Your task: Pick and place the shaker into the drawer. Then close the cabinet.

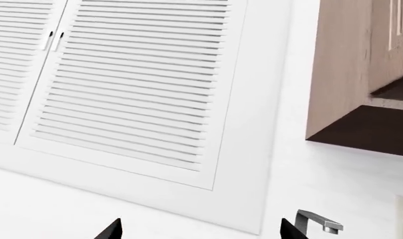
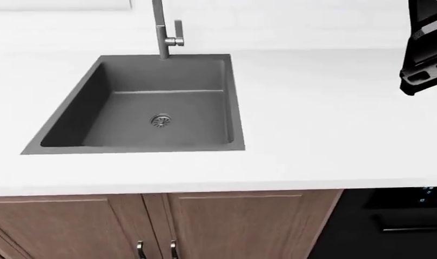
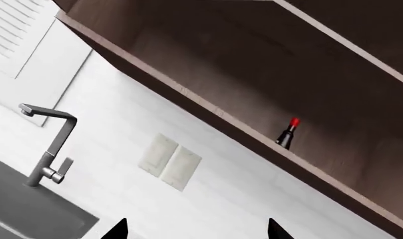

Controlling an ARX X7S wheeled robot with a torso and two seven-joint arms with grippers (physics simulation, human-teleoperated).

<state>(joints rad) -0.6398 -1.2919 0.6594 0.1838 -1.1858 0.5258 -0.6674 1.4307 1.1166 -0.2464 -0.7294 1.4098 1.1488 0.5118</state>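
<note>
A small dark shaker point(image 3: 288, 133) with a red top stands upright on the shelf of the open upper cabinet point(image 3: 268, 59), seen only in the right wrist view. My right gripper point(image 3: 198, 231) is open and empty, well short of the shaker; in the head view it hangs raised at the far right point(image 2: 423, 54). My left gripper point(image 1: 201, 231) is open too, with nothing between its fingers, and faces the white wall below a louvered shutter. The drawer is out of view.
A grey sink point(image 2: 95, 102) with a tall faucet point(image 2: 162, 32) is set in the white counter point(image 2: 334, 118). Wooden lower cabinet doors point(image 2: 240, 226) stand shut below. A louvered shutter point(image 1: 135, 79) and a wall outlet plate point(image 3: 169, 161) are on the back wall.
</note>
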